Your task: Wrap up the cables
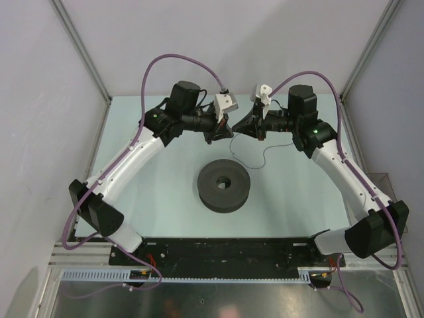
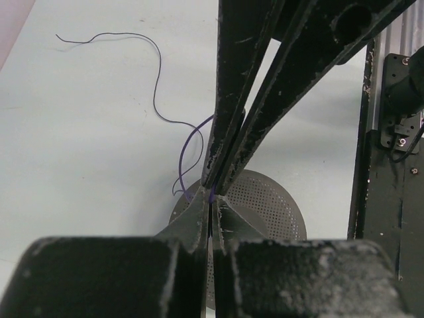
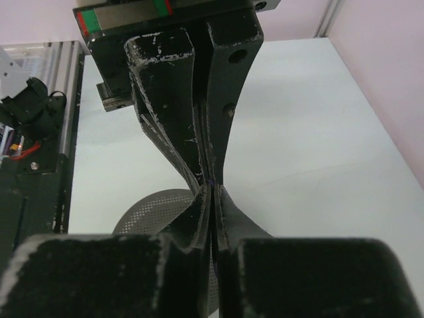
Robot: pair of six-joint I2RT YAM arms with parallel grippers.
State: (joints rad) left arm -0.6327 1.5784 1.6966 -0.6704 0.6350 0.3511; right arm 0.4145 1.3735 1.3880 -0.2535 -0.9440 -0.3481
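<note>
- The left pincer (image 2: 209,199) was shut tight, and its black fingertips pinched the thin, dark purple, hair-like wire (image 2: 159,66) right at their ends.
- The right pincer (image 3: 211,195) had its jaws drawn together to a hairline slit. It met the left pincer tip to tip, but I could not tell whether it actually gripped the wire.
- Both pincers hung above the far middle of the pale, whitish-green desk (image 1: 152,199), their arms reaching in from either side to form an arch.
- From the pinch point the wire dropped in a small loop beside the fingers. It then trailed away in loose curls, and its free end lay flat on the desk towards the right arm's side.
- The wire was not on the round, dark grey spool with a centre hole (image 1: 209,189); it hung and lay beyond that spool's far side.
- The spool sat flat on the desk nearer the arm bases than the pincers. In both wrist views its speckled top showed beneath the fingertips.
- A black base plate (image 1: 218,248) ran along the near edge of the desk between the two arm bases.
</note>
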